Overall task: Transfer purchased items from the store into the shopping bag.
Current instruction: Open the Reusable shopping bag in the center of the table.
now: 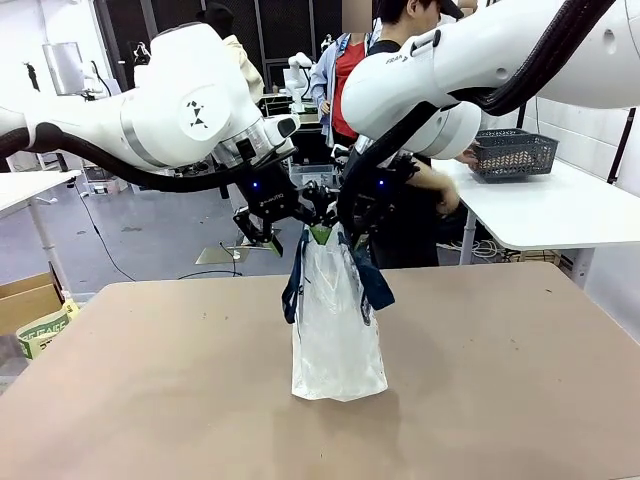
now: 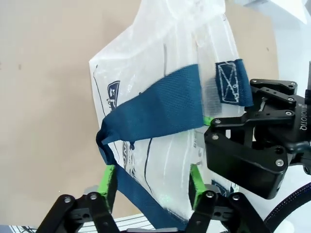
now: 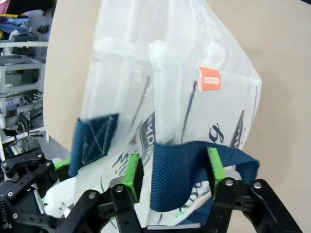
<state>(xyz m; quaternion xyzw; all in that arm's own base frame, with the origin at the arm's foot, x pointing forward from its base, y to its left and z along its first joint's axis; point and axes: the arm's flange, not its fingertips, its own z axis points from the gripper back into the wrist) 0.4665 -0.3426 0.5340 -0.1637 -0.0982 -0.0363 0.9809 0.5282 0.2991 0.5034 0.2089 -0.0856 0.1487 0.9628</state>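
**Front view.**
- Shopping bag (image 1: 338,335): translucent plastic, upright at the middle of the brown table (image 1: 150,400). Its navy strap handles (image 1: 292,290) hung down its sides.
- Left gripper (image 1: 268,228) and right gripper (image 1: 352,225): both at the bag's top edge, one on either side. Their jaw state could not be told from here.
- Dark lattice basket (image 1: 512,153): on a white side table (image 1: 560,210) at the far right, with a person (image 1: 415,230) beside it.

**Left wrist view.**
- Left gripper (image 2: 151,178): green pads (image 2: 108,178) stood apart, astride the bag's plastic wall and one navy strap. Whether they pinched it could not be told.
- Right gripper (image 2: 252,145): at the bag's rim, close by.

**Right wrist view.**
- Right gripper (image 3: 173,171): pads (image 3: 215,164) stood either side of a navy strap loop. Whether they gripped it could not be told.
- Orange tag (image 3: 210,78): on the bag's wall.
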